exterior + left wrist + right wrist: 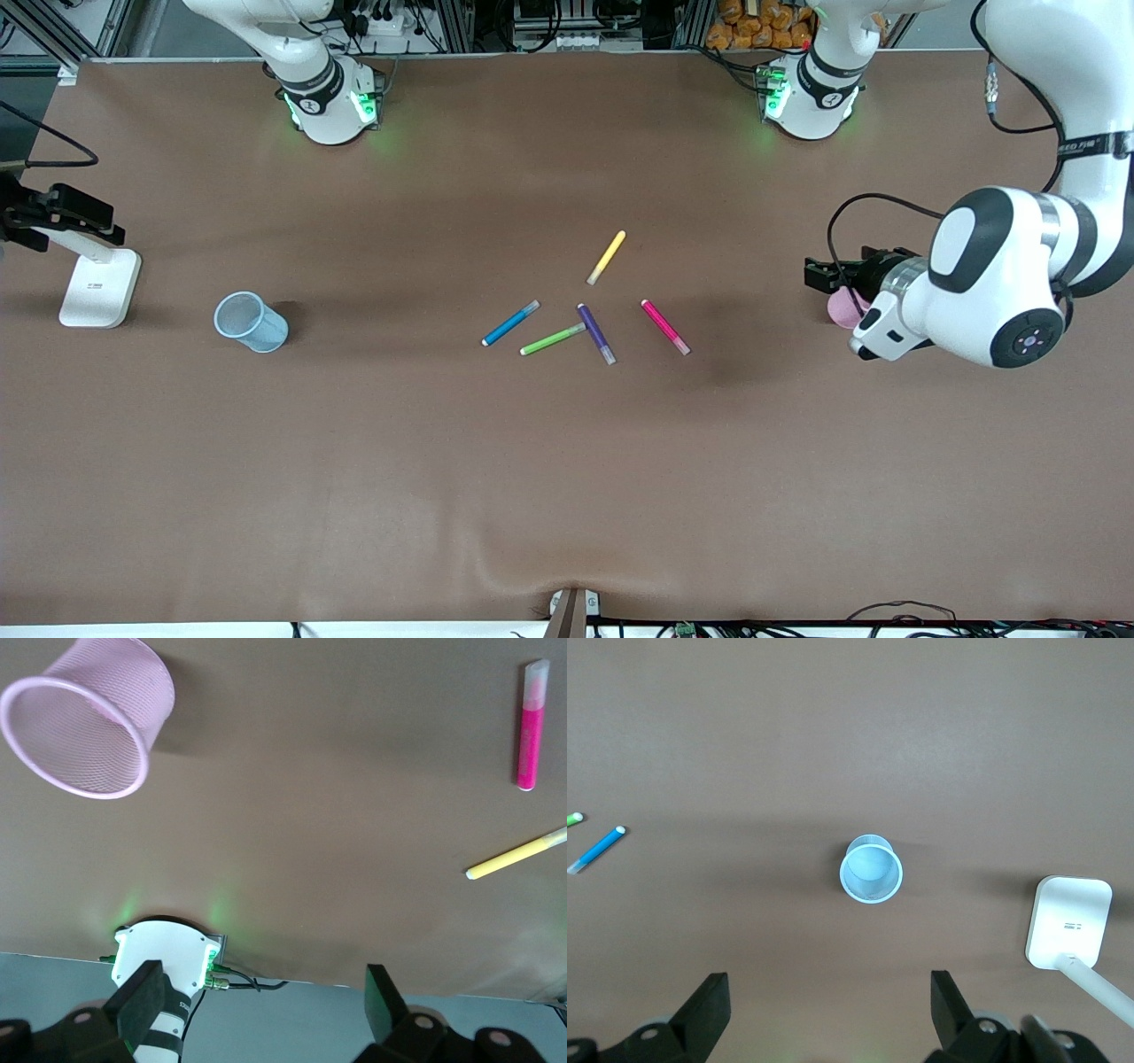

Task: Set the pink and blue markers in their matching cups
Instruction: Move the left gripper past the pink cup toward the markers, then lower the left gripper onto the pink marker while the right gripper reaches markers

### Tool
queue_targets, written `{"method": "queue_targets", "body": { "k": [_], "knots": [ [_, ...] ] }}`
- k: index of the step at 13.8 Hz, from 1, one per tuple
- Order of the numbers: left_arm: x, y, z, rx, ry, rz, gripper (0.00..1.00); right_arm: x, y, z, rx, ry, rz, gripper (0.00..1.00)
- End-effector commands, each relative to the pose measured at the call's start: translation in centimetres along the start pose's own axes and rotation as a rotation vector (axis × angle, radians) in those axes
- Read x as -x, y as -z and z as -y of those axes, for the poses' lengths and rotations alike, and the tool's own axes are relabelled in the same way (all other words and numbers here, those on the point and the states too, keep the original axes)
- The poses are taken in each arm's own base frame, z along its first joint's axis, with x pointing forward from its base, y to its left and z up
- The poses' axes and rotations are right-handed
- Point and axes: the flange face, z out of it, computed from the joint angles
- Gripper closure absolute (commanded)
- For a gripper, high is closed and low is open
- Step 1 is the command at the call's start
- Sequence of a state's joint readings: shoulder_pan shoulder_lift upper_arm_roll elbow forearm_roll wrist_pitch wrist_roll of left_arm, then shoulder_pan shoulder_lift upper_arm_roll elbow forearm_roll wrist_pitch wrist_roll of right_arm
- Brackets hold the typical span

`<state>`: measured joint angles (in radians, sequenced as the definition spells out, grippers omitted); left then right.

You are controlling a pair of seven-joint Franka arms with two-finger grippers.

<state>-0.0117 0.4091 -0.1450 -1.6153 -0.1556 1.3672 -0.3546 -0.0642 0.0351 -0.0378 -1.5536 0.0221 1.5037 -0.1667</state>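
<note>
The pink marker point(665, 327) point(531, 726) and the blue marker point(511, 322) point(598, 849) lie flat at mid-table among other pens. The pale blue cup point(251, 322) point(871, 869) stands toward the right arm's end. The pink cup point(843, 310) point(89, 718) stands toward the left arm's end, partly hidden by the left arm's hand. My left gripper point(813, 275) point(261, 997) hovers open and empty beside the pink cup. My right gripper point(830, 1005) is open and empty high over the blue cup, and is at the far left edge of the front view.
A yellow pen point(607, 257) point(518, 855), a lime green pen point(553, 339) point(574, 819) and a dark purple pen point(596, 333) lie close to the two markers. A white stand point(99, 285) point(1067, 921) sits near the blue cup at the table's end.
</note>
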Motion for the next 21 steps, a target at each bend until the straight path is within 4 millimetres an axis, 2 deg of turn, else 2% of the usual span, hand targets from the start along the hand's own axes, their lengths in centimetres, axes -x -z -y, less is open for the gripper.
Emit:
{"method": "queue_targets", "body": {
  "k": [1,3,7,10,12,15,18,21],
  "knots": [
    [-0.9,-0.4,-0.3,0.043,0.015,0.017,0.00,-1.5,-1.9,-1.2,0.027,-0.001,0.043,0.00],
    [-1.8,-1.1,-0.9,0.090,0.017,0.023,0.00,-2.0,-2.8,-1.3,0.031,-0.002,0.061,0.00],
    [-4.5,-3.4,-0.5,0.135,0.047,0.051,0.00,-2.6,-3.9,-1.5,0.037,-0.001,0.081,0.00],
    [-5.6,-4.2,-1.6,0.163,0.154,0.061,0.00,-2.9,-4.8,-2.3,0.106,-0.002,0.108,0.00],
    [-6.6,-5.0,-2.1,0.172,0.207,0.051,0.00,-3.1,-4.7,-1.9,0.113,-0.001,0.102,0.00],
    [-7.0,-5.8,-4.2,0.207,0.286,0.062,0.00,-3.1,-4.8,-1.7,0.099,-0.011,0.104,0.00],
    [-7.4,-7.2,-6.4,0.221,0.323,0.072,0.00,-3.1,-5.5,-1.1,0.100,-0.123,0.120,0.00],
    [-8.5,-8.2,-7.5,0.251,0.388,0.060,0.00,-3.1,-6.1,-0.3,0.055,-0.178,0.125,0.00]
  ]
}}
